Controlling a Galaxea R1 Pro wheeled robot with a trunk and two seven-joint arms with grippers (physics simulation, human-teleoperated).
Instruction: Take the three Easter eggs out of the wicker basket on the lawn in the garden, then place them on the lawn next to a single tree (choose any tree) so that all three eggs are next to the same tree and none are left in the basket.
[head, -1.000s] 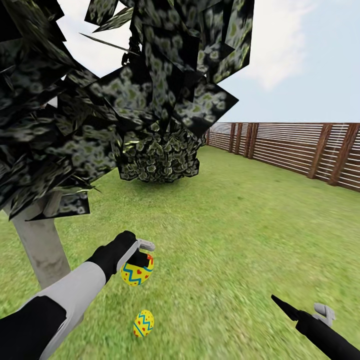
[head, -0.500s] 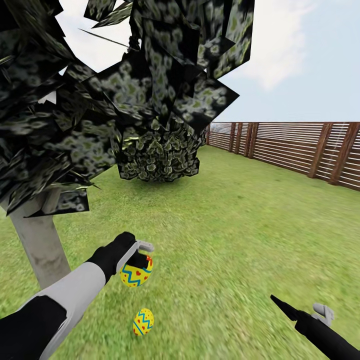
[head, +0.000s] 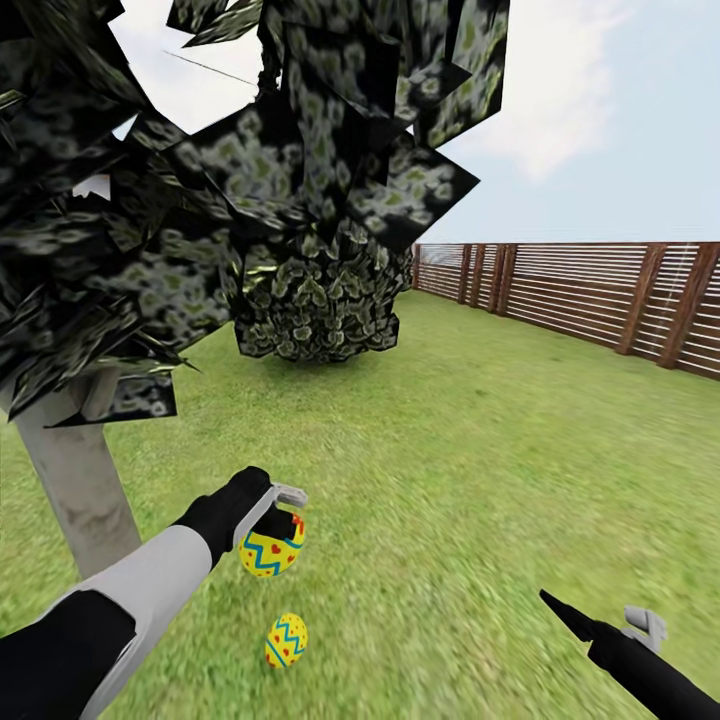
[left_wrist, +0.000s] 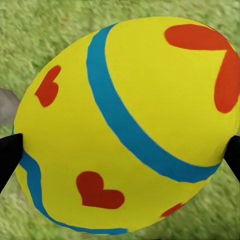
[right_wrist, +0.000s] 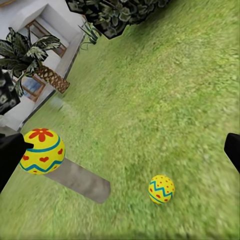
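While the record was taken: the left gripper (head: 275, 520) was clamped on an Easter egg (head: 272, 544), clear of the grass.
Grip: in the left wrist view a dark fingertip (left_wrist: 9, 157) pressed one flank of the held egg (left_wrist: 127, 127), and another pressed the opposite flank.
Held egg, axis: the long axis ran crosswise between the fingers, tilted, not upright.
Relation for the next move: the lawn (head: 480, 450) lay directly beneath the hand, and the tree (head: 75, 480) stood just beside it, on the side away from the right arm. In my judgement a lowering and release would put this egg next to that trunk.
Second egg: it lay on the grass (head: 286, 640), below the hand and nearer the robot, apart from the held one; the right wrist view showed it too (right_wrist: 161, 189).
Nearer arm: the left, already carrying. The right gripper (head: 600, 628) stood well off to the far side, holding nothing; its fingers were wide apart.
Hidden or unclear: no third egg and no basket could be made out. The crown covered the upper trunk.
Beyond: fence (head: 600, 300) at the lawn's far edge.
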